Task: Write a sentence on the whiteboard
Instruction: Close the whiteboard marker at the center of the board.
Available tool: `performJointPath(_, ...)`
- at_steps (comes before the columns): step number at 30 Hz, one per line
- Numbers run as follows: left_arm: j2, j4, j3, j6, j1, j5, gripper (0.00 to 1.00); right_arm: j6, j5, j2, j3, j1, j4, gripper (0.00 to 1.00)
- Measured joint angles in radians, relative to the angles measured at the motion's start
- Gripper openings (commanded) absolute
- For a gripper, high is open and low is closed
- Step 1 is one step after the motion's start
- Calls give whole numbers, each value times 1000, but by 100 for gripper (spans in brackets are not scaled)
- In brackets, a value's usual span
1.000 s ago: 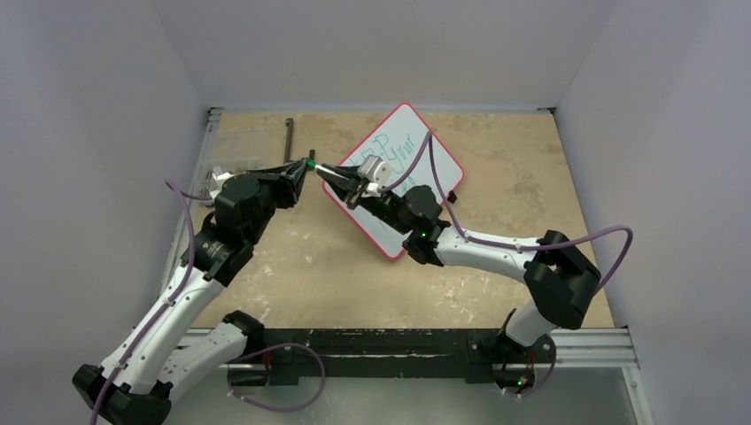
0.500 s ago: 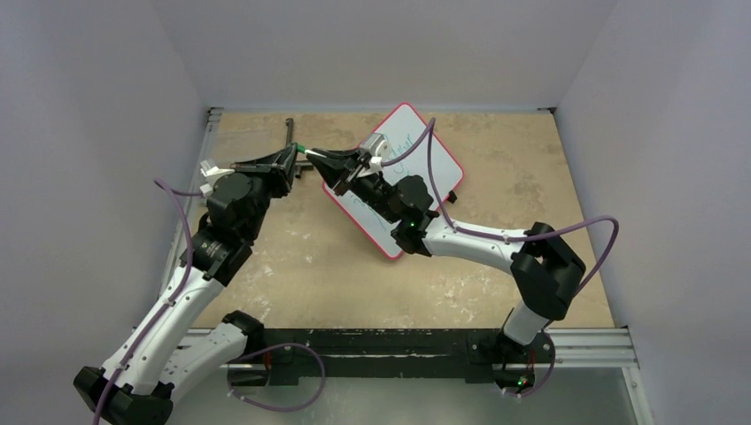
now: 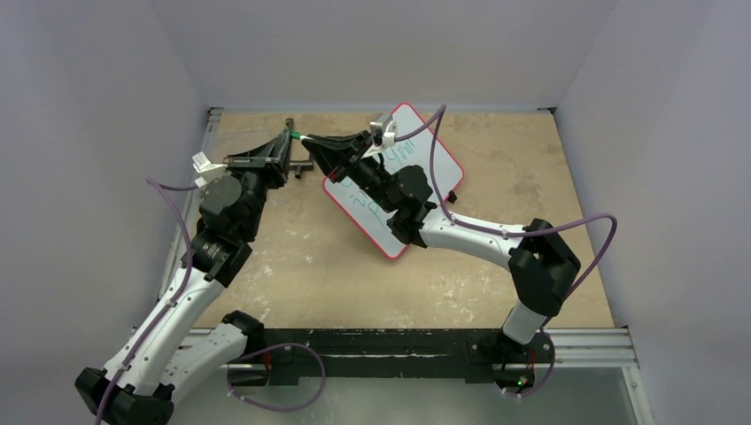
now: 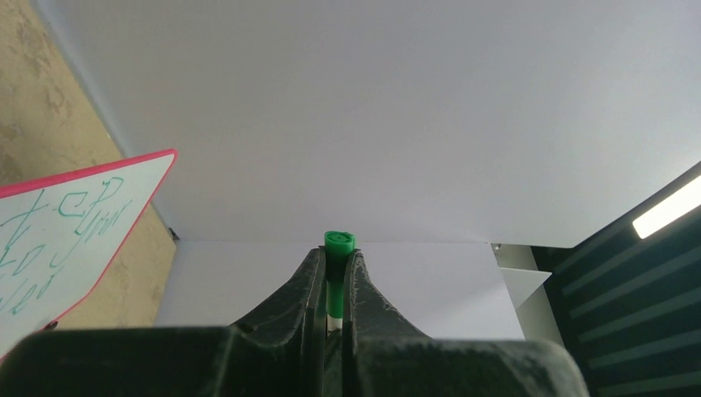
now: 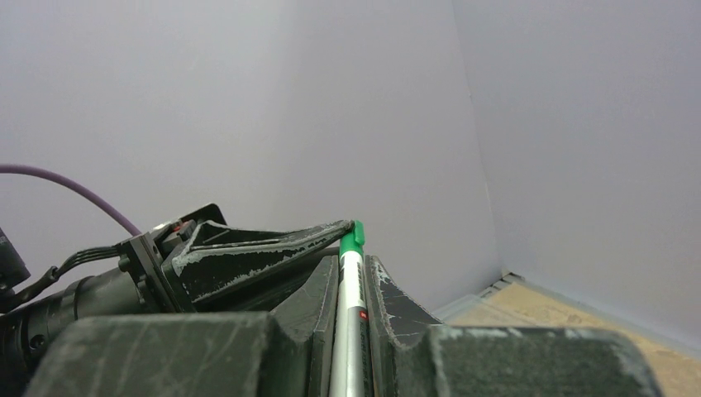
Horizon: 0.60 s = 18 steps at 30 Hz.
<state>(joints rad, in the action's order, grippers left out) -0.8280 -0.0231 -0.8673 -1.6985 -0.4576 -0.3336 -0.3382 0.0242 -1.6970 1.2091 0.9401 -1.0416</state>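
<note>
The table (image 3: 531, 186) carries the whiteboard (image 3: 447, 168) at its far middle, lying flat and turned cornerwise, partly under the right arm. The sentence (image 4: 87, 219) shows on it in green, in several lines. The writing therefore looks done, and I judge the step in hand to be putting the cap on the marker. Both arms are raised above the table, just left of the board, with their tips meeting. The right tool (image 5: 350, 266) is clamped narrowly on the barrel of the marker (image 5: 349, 331). The left tool (image 4: 337, 258) is pinched tight on the green cap (image 4: 339, 241), with a white stretch showing below it. To do this well, line up cap and barrel on one axis and push straight along it, not sideways. Both grips should hold firm until the cap seats. Whether the cap is fully home I cannot tell.
</note>
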Motion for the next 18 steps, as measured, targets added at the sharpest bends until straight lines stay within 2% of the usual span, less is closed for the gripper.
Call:
performJointPath(7, 33, -3, 14, 26, 0, 1, 0, -24, 23, 2, 0, 0, -4, 0)
performJointPath(8, 37, -4, 15, 30, 0, 2, 0, -26, 27, 4, 0, 0, -4, 3)
performJointPath(10, 44, -5, 18, 35, 0, 6, 0, -26, 34, 7, 0, 0, -3, 15)
performJointPath(14, 69, -14, 43, 33, 0, 8, 0, -27, 55, 22, -7, 3, 18, 45)
performJointPath(17, 82, -14, 54, 31, -1, 15, 0, -30, 79, 39, -23, 13, 40, 62)
performJointPath(18, 85, -13, 55, 31, -3, 17, 0, -29, 85, 43, -28, 19, 47, 71)
